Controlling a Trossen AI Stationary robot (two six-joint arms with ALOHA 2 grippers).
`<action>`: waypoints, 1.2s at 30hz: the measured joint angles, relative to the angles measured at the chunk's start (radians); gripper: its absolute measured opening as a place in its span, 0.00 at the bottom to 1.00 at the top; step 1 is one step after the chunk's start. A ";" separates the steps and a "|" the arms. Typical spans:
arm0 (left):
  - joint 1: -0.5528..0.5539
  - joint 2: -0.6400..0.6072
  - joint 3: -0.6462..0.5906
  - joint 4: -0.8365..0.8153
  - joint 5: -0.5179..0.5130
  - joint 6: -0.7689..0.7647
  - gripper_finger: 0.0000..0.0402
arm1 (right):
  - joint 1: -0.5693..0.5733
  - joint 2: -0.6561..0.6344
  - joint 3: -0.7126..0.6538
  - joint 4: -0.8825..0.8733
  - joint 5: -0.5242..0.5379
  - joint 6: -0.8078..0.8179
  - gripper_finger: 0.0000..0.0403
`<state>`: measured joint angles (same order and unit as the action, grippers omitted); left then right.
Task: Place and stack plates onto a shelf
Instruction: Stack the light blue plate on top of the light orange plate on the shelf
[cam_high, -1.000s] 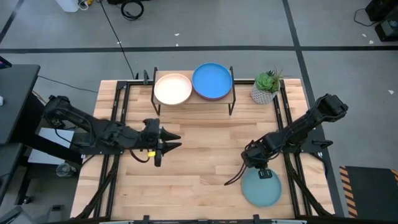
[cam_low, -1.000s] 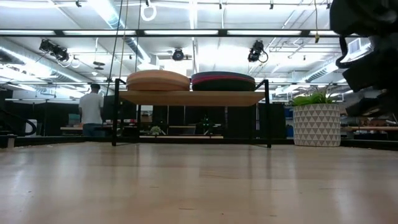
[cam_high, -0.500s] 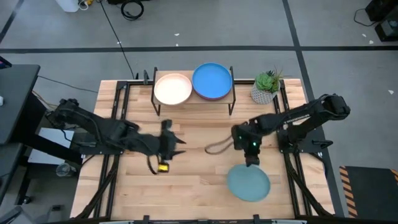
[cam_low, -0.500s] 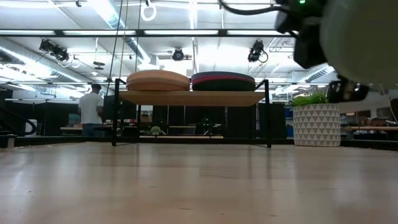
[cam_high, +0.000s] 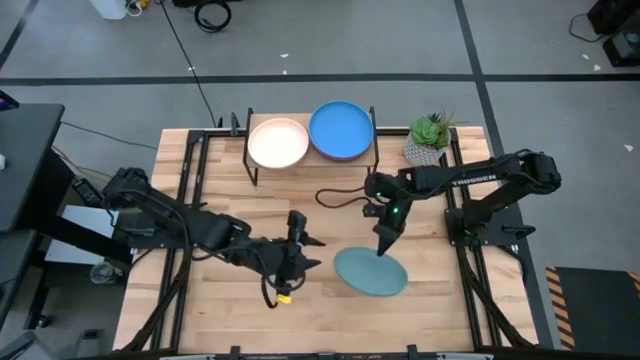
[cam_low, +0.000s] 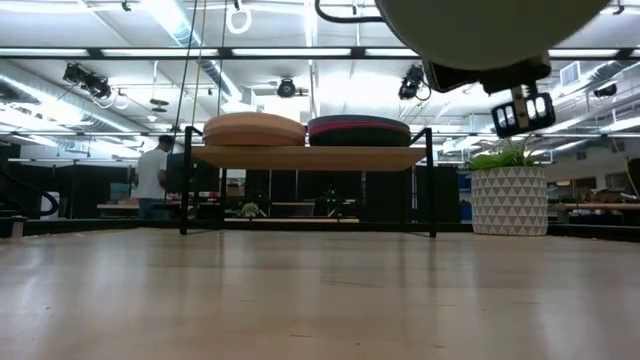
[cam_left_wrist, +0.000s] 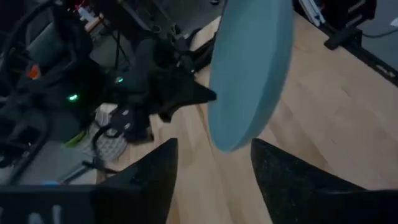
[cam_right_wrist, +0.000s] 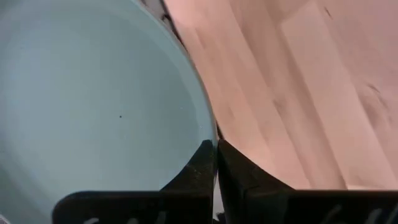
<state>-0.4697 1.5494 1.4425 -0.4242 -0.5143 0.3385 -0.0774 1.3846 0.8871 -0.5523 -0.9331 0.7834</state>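
Observation:
The light teal plate (cam_high: 370, 272) hangs in the air over the table's middle, held by my right gripper (cam_high: 382, 250), which is shut on it. The low view shows its pale underside (cam_low: 490, 25) high above the tabletop. My left gripper (cam_high: 308, 252) is open, just left of the plate and apart from it; its wrist view sees the plate (cam_left_wrist: 252, 68) edge-on ahead of the fingers. The shelf (cam_high: 312, 160) stands at the far edge. On it lie a cream-topped stack (cam_high: 278, 142) and a blue-topped stack (cam_high: 341, 130). My right gripper pinches the light teal plate's rim (cam_right_wrist: 208, 134) between its two fingers (cam_right_wrist: 233, 171), at the far side of the plate, coming slanting down from above. The plate is lifted clear of the table, tilted, and reaches from the fingers toward the near edge.
A potted plant (cam_high: 428, 140) in a white patterned pot (cam_low: 509, 195) stands right of the shelf. Black rails (cam_high: 190, 190) run along the table's left and right sides. A cable (cam_high: 340, 195) loops from the right arm. A person (cam_low: 152, 178) stands in the room behind.
My right gripper has carried the light teal plate from the table's near right corner up, leftward and toward the middle, keeping it shut on the rim. My left gripper has moved right and toward the near edge, closing in on the plate.

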 joint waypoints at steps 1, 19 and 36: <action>0.002 0.008 0.000 0.007 0.004 0.009 0.54 | -0.005 0.000 0.000 0.020 -0.006 0.015 0.03; 0.076 0.059 -0.001 0.096 0.101 0.113 0.55 | -0.059 0.004 0.000 0.309 0.000 0.175 0.03; 0.076 0.093 -0.002 0.136 0.122 0.155 0.10 | -0.077 0.004 0.000 0.399 -0.028 0.222 0.16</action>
<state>-0.3937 1.6421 1.4410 -0.2884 -0.3924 0.4930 -0.1544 1.3884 0.8871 -0.1534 -0.9611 1.0052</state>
